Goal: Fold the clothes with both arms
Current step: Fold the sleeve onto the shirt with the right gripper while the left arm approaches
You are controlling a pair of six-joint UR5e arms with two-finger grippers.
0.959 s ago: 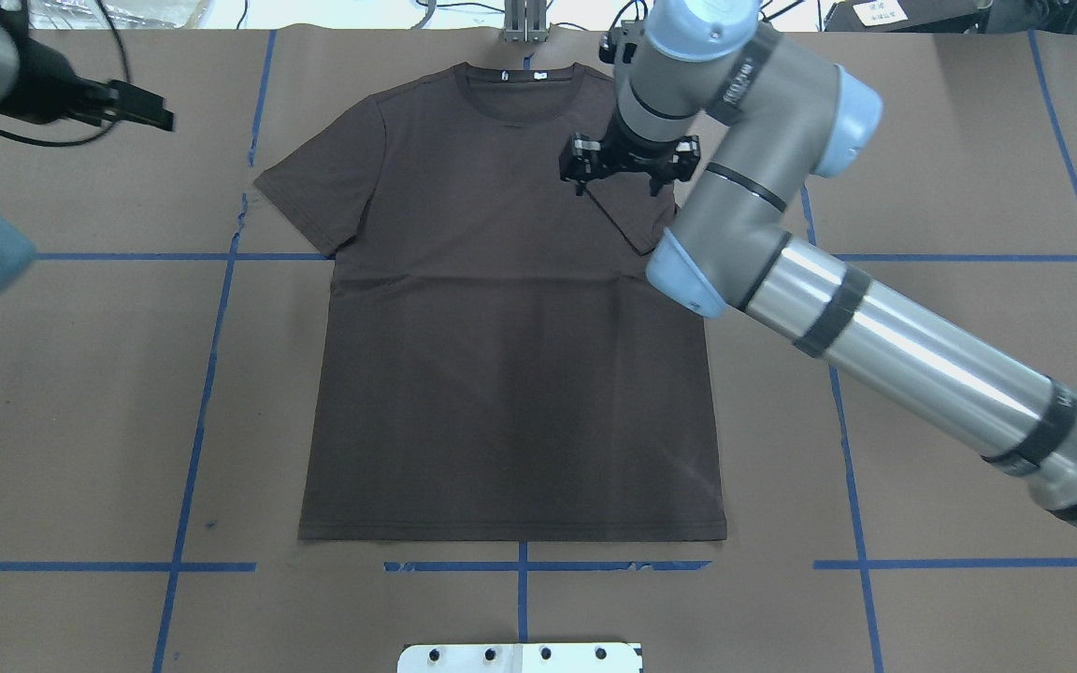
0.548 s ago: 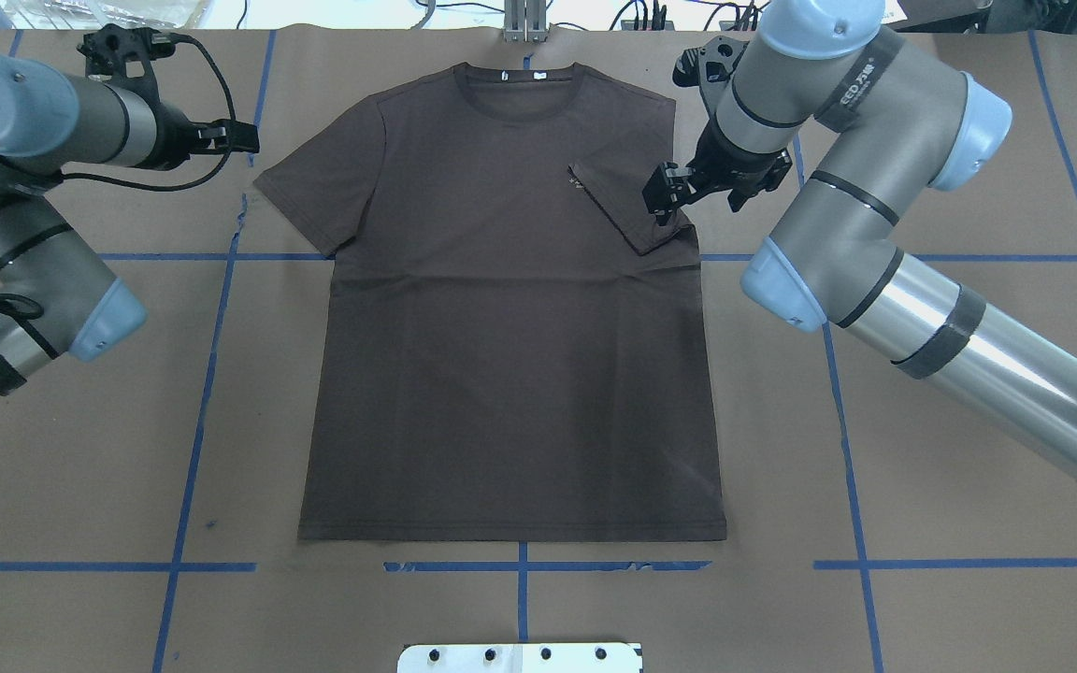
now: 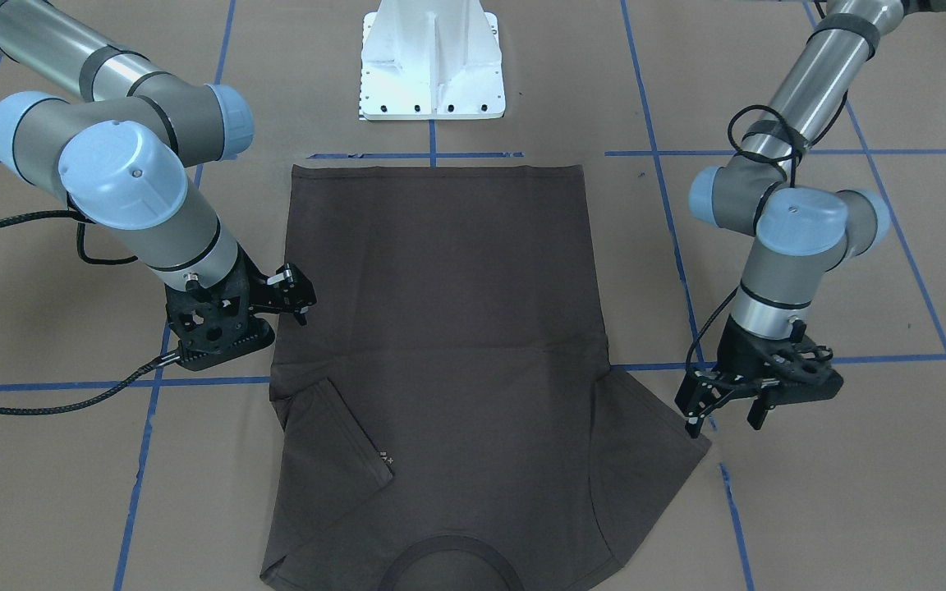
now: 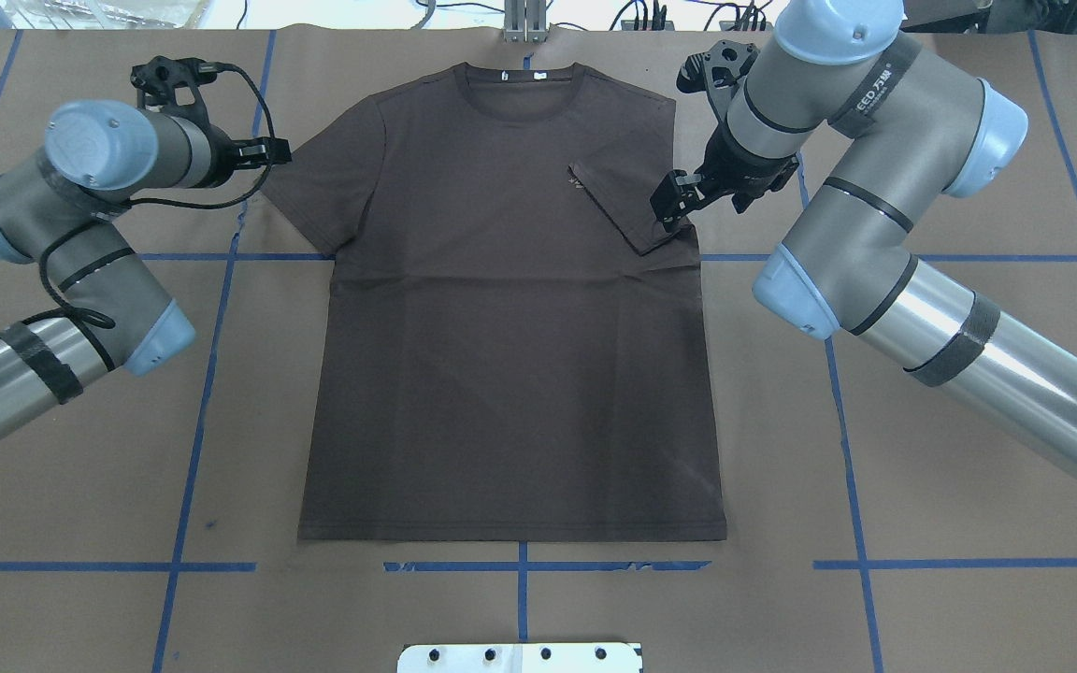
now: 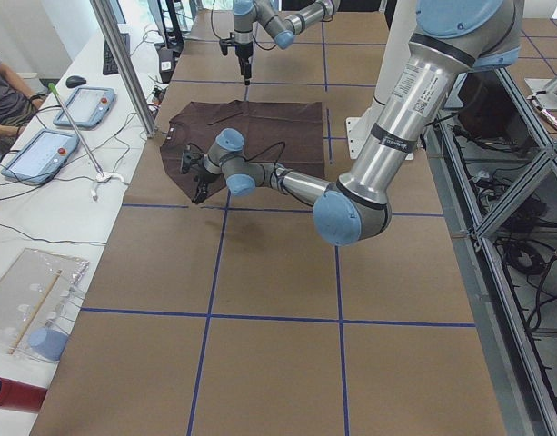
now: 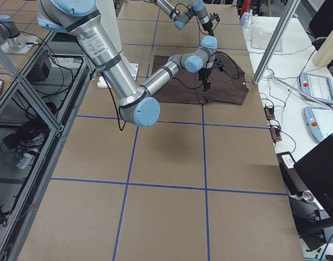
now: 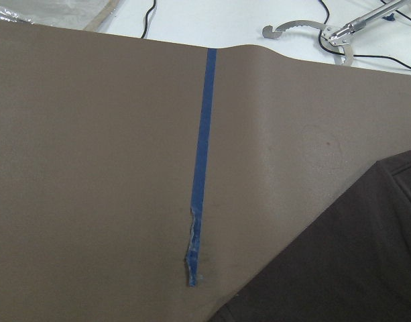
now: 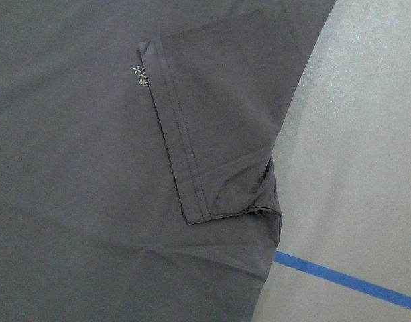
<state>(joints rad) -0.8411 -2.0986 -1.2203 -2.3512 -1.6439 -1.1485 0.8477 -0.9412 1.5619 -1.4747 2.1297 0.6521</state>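
- Overhead exterior view: a dark brown-grey T-shirt (image 4: 510, 374) of thin, soft fabric lies flat and face up in the middle of the table. Its straight hem is toward the robot and its ribbed round collar (image 4: 520, 93) is at the far side.
- The sleeve on the robot's right (image 4: 623, 206) is folded in over the chest as a flat slanted flap. Its double-stitched cuff runs diagonally, and the upper corner partly covers the small pale lettering (image 8: 141, 72).
- A few soft puckers gather at the armpit fold (image 8: 262, 201); the body of the shirt is nearly smooth.
- The other sleeve (image 4: 314, 192) is spread out flat on the table, and its cuff is a straight slanted edge.
- The right gripper (image 4: 699, 210), black and skeletal, hangs at the shirt's side edge just beside the folded sleeve. Its fingers are parted and hold nothing.
- The left gripper (image 3: 723, 423) hovers just beside the corner of the spread sleeve's cuff. Its two thin fingers are clearly apart and empty.
- Both arms are matte grey and polished silver tubes with light-blue caps and trailing black cable.
- Matte brown paper (image 4: 969, 140) covers the table, gridded with blue tape (image 4: 197, 421); one strip ends in a ragged tear (image 7: 192, 268).
- A white pedestal base (image 3: 432, 74) stands beyond the hem.
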